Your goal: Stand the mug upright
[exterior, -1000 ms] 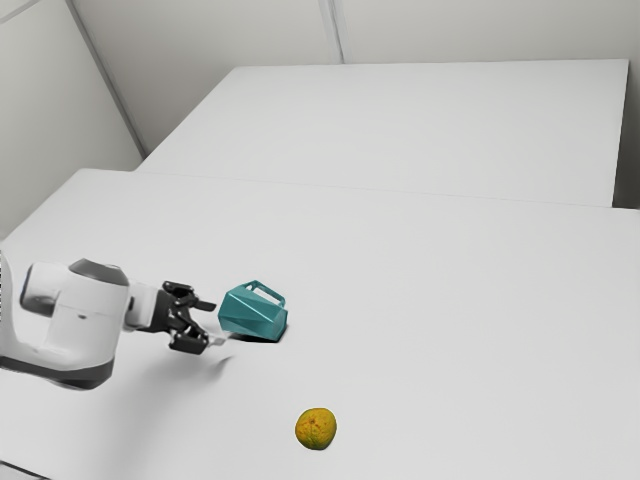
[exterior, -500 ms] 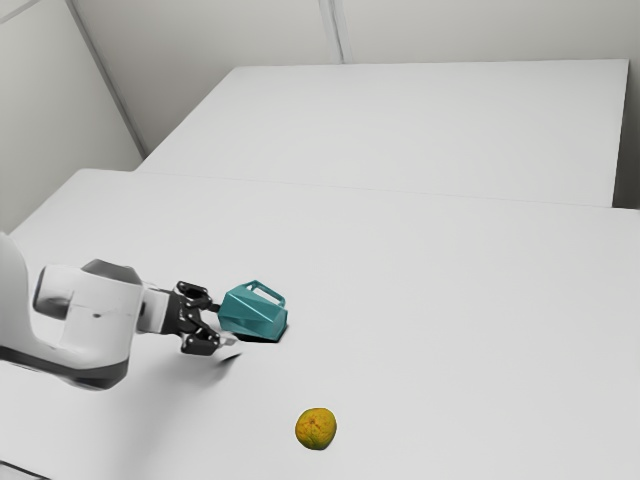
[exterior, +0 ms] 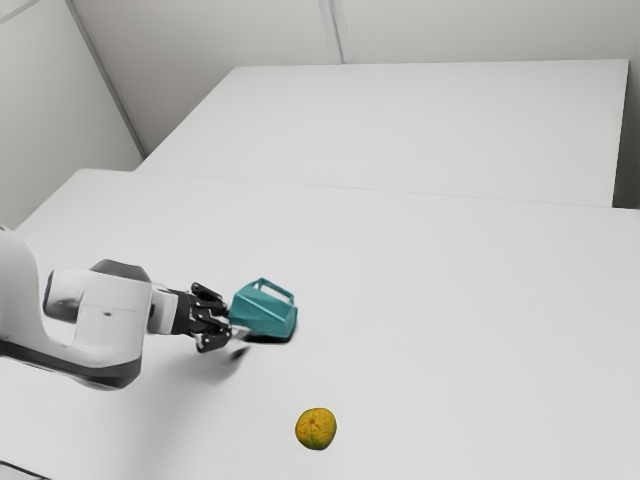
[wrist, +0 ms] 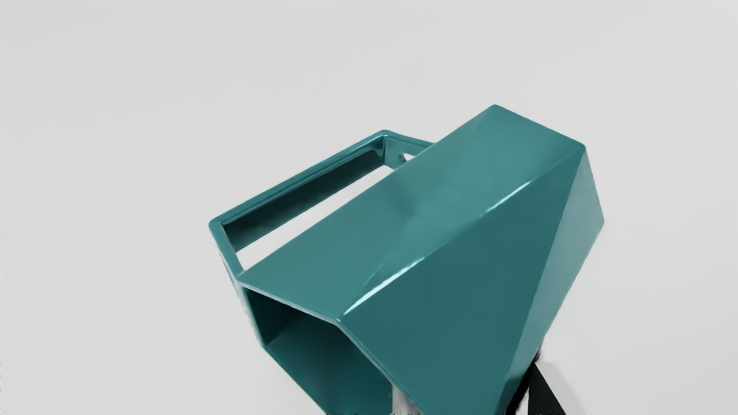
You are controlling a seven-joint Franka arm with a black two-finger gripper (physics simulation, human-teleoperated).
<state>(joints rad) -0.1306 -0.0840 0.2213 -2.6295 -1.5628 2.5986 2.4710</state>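
**Teal mug (wrist: 450, 230) tipped on its side**

Glossy, chunky facets, angular handle (wrist: 300, 177), hollow mouth (wrist: 323, 363) toward the gripper (exterior: 236, 324). It's well in from the table's (exterior: 450, 300) far edge. Honestly can't tell if the jaws are grasping it or released.

The mug (exterior: 262, 312) is teal, the fruit (exterior: 316, 428) mottled yellow-green.
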